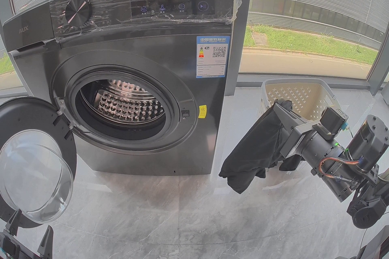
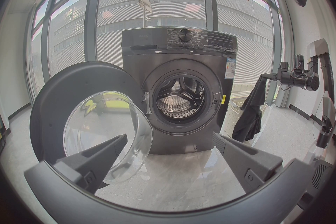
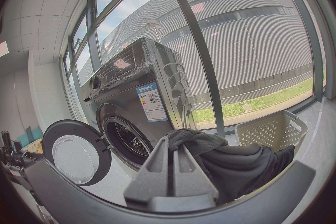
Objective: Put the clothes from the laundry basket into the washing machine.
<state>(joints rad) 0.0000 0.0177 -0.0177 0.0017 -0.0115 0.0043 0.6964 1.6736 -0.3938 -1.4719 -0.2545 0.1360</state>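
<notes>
A dark grey washing machine point(image 1: 133, 65) stands ahead with its round door point(image 1: 34, 166) swung open to the left, baring the steel drum point(image 1: 125, 108). My right gripper point(image 1: 280, 107) is shut on a black garment point(image 1: 253, 152) that hangs from it in the air, between the machine's right side and the white laundry basket point(image 1: 304, 96). The right wrist view has the closed fingers point(image 3: 175, 165) pinching bunched dark cloth point(image 3: 224, 158). My left gripper point(image 2: 171, 161) is open and holds nothing, low in front of the open door point(image 2: 87, 112); its fingertips point(image 1: 44, 241) poke in at the bottom left.
Large windows and a dark pillar point(image 1: 239, 17) stand behind the machine. The pale marble floor point(image 1: 182, 215) spreads open in front of it. The basket sits on the floor by the window, right of the machine.
</notes>
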